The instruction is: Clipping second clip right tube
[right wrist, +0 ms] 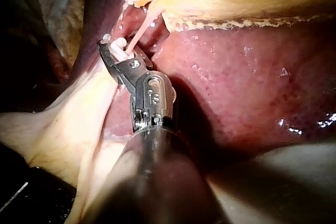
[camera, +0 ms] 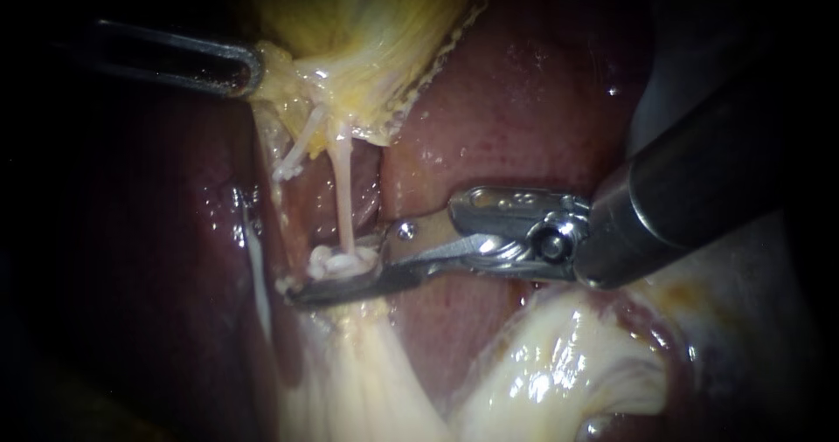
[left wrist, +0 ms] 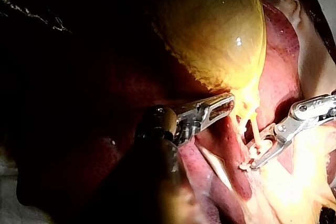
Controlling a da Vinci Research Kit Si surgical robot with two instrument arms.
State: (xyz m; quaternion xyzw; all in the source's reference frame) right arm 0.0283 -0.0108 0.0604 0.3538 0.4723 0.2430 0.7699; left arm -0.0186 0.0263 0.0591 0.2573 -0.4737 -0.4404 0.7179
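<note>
Left instrument [camera: 247,73], jaws gripping the gallbladder [camera: 350,23], holds the right tube [camera: 343,189] taut; right instrument [camera: 310,282], jaws nearly closed holding a clip [camera: 336,263], should squeeze square across it.

Two instruments [camera: 247,71] [camera: 306,282], two tubes [camera: 344,189] [camera: 295,152] (more than one clip [camera: 336,263]), one gallbladder [camera: 350,23], one liver [camera: 524,101]

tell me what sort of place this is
Most likely a surgical practice setup, viewed from close up: a dark red liver and a yellowish gallbladder lie exposed, and the right instrument holds a white clip at a thin pale tube.
</note>
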